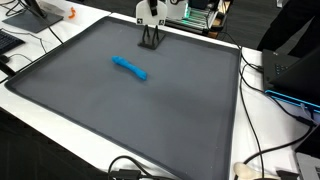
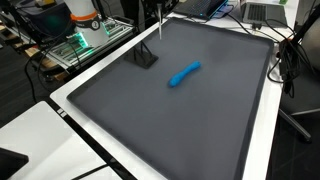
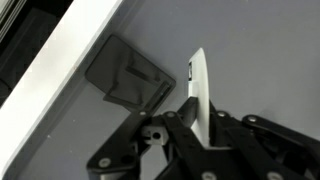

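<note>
While the wrist view shows the grip itself, with the thin white flat strip [image 3: 199, 80] pinched between the dark fingers [image 3: 183, 112] of the gripper [image 3: 200, 118] and jutting out past their tips above the mat, an exterior view lets only a dark fingertip be made out. In an exterior view the strip [image 2: 160, 25] appears only as a slim pale upright line over the far part of the mat, close to its edge. Whether its lower end touches the surface cannot be told. Just beside it lies a dark angular patch [image 3: 125, 70], which reads as a solid stand. In an exterior view the patch [image 1: 150, 38] has an A-shaped outline, and in an exterior view the patch [image 2: 145, 57] looks like a flat base with thin struts rising from it. The stand sits on the large dark grey rectangular mat [image 1: 90, 120], which covers most of a white table [image 1: 255, 120]. The wrist view catches only a band of that white border [image 3: 70, 70] beside part of the mat [image 3: 260, 50]. Well apart from the gripper, near the mat's middle, a small bright blue elongated object [image 1: 131, 68] lies flat. It is plain in both exterior views [image 2: 183, 73] but falls outside the wrist camera's picture. Around the table, the exterior views alone show black cables [image 1: 130, 168], a small orange object [image 1: 70, 14], green-lit electronics [image 2: 75, 45] and an open laptop [image 2: 262, 12].
</note>
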